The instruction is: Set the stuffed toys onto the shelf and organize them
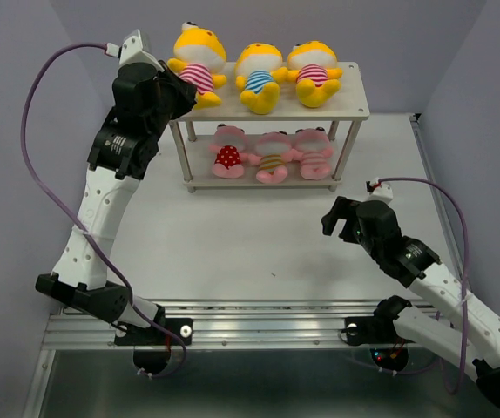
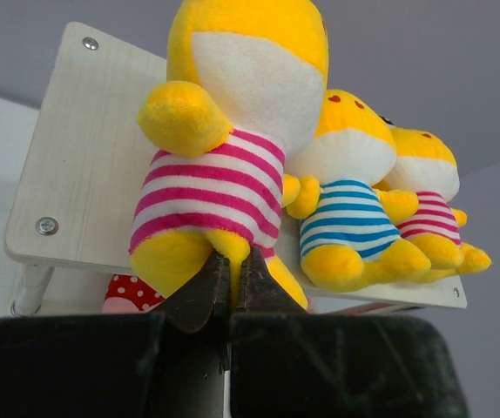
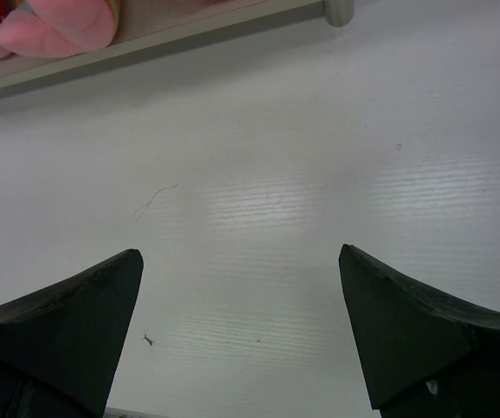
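The shut left claw [image 2: 237,255] holds the toy [image 2: 206,187] just above it by the yellow part at its bottom, the right claw [image 3: 239,252] gaping wide.

The shelf [image 1: 356,106] has pale whitewashed wood boards and light metal legs. On its top board are three yellow toys with white faces: the left yellow toy [image 1: 199,54] wears pink-and-white stripes, the middle yellow toy [image 1: 259,77] blue-and-white stripes, and the right yellow toy [image 1: 316,71] pink-and-white stripes. On the lower board are three pink toys: the left pink toy [image 1: 227,157] in red with white dots, the middle pink toy [image 1: 273,161] in yellow with brown stripes, and the right pink toy [image 1: 314,157] in pink stripes. The table [image 1: 259,252] is white. The left arm [image 1: 102,205] and right arm [image 1: 446,283] are white with black joints, each trailing a purple cable [image 1: 29,139].
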Tool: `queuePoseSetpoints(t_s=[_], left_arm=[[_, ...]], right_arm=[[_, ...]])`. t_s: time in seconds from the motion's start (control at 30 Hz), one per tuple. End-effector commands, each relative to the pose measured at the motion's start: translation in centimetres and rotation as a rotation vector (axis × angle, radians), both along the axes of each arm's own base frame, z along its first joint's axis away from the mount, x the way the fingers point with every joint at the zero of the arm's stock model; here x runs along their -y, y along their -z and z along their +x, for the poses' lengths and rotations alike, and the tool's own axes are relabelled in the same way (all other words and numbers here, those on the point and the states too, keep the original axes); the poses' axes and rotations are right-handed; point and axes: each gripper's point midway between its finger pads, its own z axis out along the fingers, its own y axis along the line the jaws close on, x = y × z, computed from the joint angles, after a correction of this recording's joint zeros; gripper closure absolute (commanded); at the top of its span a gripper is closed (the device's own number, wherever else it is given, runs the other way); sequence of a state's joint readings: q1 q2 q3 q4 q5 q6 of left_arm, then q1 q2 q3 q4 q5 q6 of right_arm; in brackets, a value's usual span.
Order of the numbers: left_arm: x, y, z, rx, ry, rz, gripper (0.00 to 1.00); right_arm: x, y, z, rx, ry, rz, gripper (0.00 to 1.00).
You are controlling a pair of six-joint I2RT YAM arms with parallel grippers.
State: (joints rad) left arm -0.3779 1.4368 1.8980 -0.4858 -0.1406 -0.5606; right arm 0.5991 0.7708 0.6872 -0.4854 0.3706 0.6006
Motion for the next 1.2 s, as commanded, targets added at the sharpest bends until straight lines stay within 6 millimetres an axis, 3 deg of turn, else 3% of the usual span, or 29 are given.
queuePoseSetpoints(t_s=[0.0, 0.67, 0.9, 1.17], left_arm=[[-1.2, -3.5, -0.4, 0.099, -0.041, -0.073, 1.0], [0.6, 1.4, 3.6, -0.052, 0.018, -0.096, 1.0], [2.0, 2.1, 4.2, -0.074, 0.097, -0.118, 1.0], [2.3, 1.8, 4.2, -0.078, 0.106, -0.181, 1.0]], right_arm=[[0.1, -2.1, 0.7, 0.074, 0.028, 0.038, 0.0], [0.3, -2.5, 0.6, 0.088, 0.042, 0.055, 0.0], [0.4, -2.6, 0.5, 0.092, 0.044, 0.059, 0.0], [0.3, -2.4, 0.5, 0.087, 0.046, 0.063, 0.0]])
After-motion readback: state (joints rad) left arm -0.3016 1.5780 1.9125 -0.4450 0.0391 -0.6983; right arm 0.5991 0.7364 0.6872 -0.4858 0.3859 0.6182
